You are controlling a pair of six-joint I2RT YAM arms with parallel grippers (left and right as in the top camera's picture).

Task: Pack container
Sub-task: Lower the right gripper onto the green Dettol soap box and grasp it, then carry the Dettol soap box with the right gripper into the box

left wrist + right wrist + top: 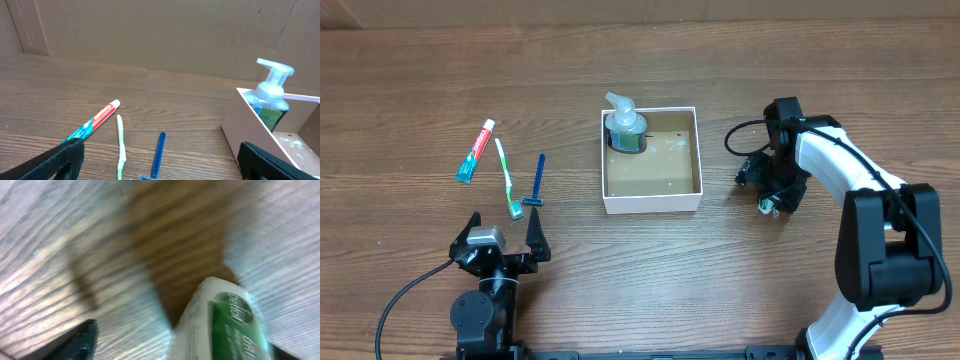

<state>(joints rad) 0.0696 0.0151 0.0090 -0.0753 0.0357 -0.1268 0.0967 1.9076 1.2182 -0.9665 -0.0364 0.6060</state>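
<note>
Midway across the tabletop sits the container [651, 207], pump bottle [625, 128] tucked into its far-left corner to leave room, while toward the right edge the right gripper [770, 203] meets a green-and-white packet [225, 325], hold unclear, and the left gripper [503, 224] gapes empty.

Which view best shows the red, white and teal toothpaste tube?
Overhead: the whole toothpaste tube is visible. Left wrist hides its teal end behind an end effector finger; right wrist misses it.
</note>
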